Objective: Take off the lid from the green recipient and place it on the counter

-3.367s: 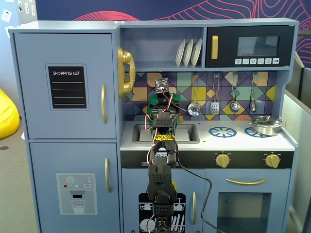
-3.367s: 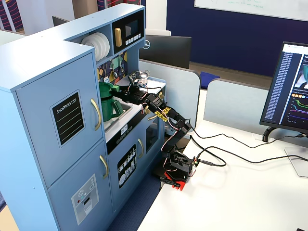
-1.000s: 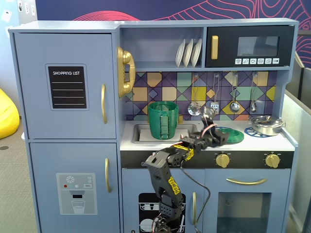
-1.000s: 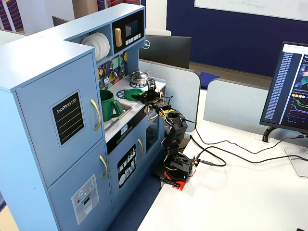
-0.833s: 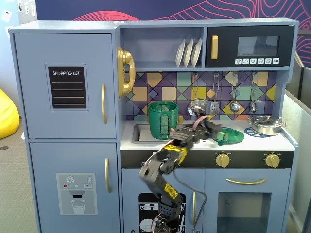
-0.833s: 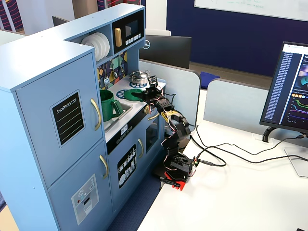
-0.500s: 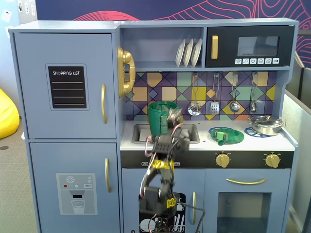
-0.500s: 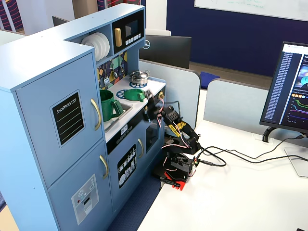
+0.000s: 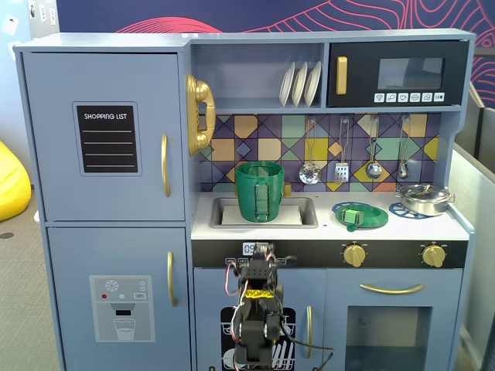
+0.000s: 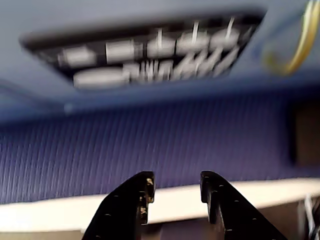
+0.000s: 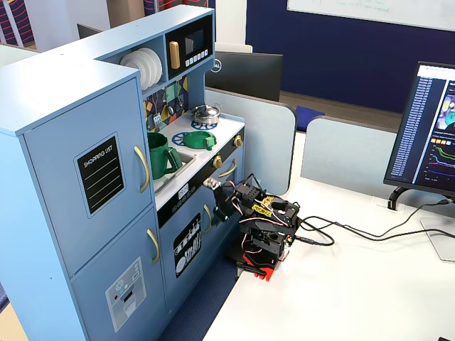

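The green recipient stands upright in the recessed sink, its top open and its ribbed handle facing the camera; it also shows in a fixed view. The lid, a flat green disc with a blocky knob, lies on the white counter over a blue burner ring to the right of the sink, and shows in a fixed view. My arm is folded low in front of the cabinet doors. My gripper is open and empty, far below the counter, facing the blurred dishwasher panel.
A small silver metal pot sits on the right burner. Utensils hang on the back wall. The arm's base stands on a white desk with trailing cables; a monitor stands at the right.
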You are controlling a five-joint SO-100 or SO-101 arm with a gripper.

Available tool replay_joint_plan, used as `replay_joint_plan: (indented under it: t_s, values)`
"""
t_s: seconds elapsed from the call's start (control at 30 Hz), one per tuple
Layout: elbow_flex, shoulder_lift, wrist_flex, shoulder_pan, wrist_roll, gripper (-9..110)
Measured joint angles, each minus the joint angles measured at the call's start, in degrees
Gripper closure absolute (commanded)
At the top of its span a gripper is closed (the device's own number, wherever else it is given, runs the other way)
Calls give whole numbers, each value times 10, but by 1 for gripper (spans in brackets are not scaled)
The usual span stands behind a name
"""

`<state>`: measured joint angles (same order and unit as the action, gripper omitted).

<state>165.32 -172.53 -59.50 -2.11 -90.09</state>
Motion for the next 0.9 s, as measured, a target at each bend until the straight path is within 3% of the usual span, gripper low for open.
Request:
replay_joint_plan:
  t_s: [0.33,0.53,0.9]
  values:
    - [68,-56,-71,16,17,97]
    - [63,-75,-171,16,-14,96]
    - [58,-97,-179,8,6,94]
